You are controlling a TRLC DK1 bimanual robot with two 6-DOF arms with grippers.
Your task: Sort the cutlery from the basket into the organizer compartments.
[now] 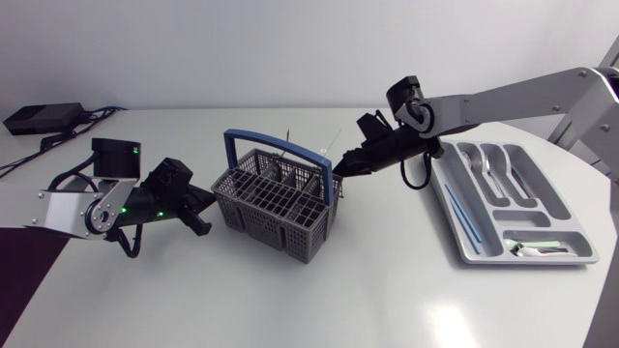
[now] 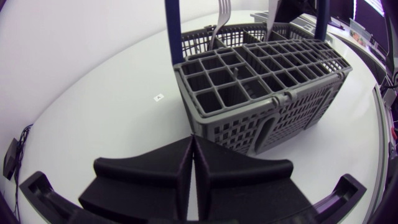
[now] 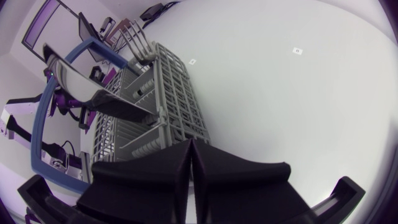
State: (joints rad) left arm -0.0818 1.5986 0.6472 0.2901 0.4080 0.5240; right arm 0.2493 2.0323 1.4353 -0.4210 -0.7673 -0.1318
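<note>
The grey cutlery basket [image 1: 276, 198] with a blue handle [image 1: 232, 155] stands mid-table. A few pieces of cutlery [image 1: 290, 155] stick up in its far cells. My left gripper [image 1: 200, 215] lies shut and empty just left of the basket. In the left wrist view the shut gripper [image 2: 193, 142] faces the basket's near wall [image 2: 261, 118], and a fork [image 2: 219, 22] rises at the far side. My right gripper [image 1: 340, 169] is shut and empty at the basket's right rim. Ahead of it [image 3: 191, 143] stand a knife blade [image 3: 84, 84] and a fork [image 3: 140, 40]. The grey organizer [image 1: 467, 249] lies at the right.
The organizer holds spoons and forks [image 1: 495, 166] in its upper compartments. A thin blue piece [image 1: 462, 217] lies in the long left slot and a piece [image 1: 537, 249] in the front slot. A black box with cables [image 1: 44, 118] sits at the far left corner.
</note>
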